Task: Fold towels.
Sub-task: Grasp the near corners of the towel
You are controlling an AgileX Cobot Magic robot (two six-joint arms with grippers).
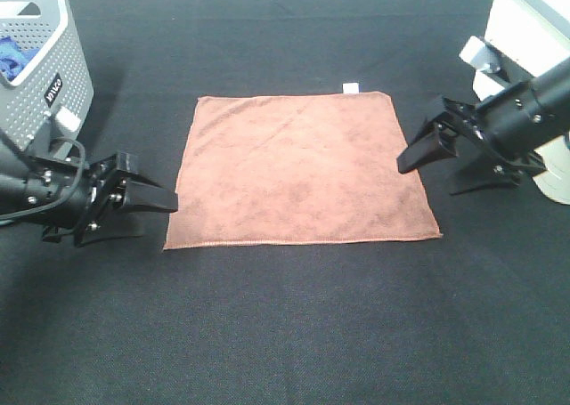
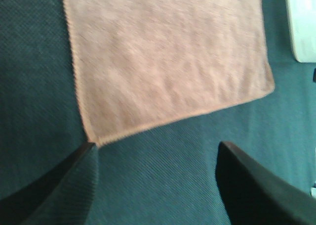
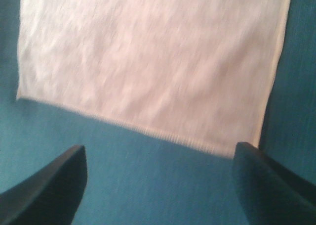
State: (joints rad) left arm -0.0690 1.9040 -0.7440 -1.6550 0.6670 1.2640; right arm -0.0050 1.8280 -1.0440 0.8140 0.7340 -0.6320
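Observation:
The reddish-brown towel (image 1: 298,169) lies flat and unfolded on the black table, its small white tag (image 1: 351,88) at the far edge. My left gripper (image 1: 153,211) is open and empty, just left of the towel's near left corner. The left wrist view shows the towel (image 2: 163,57) with one fingertip (image 2: 74,175) close to a corner. My right gripper (image 1: 445,166) is open and empty, just right of the towel's right edge. The right wrist view shows the towel (image 3: 148,57) ahead of the spread fingers (image 3: 54,185).
A grey perforated basket (image 1: 53,76) with a blue cloth (image 1: 11,58) inside stands at the far left. A white object (image 1: 534,31) sits at the far right behind my right arm. Black table cloth (image 1: 294,325) surrounds the towel.

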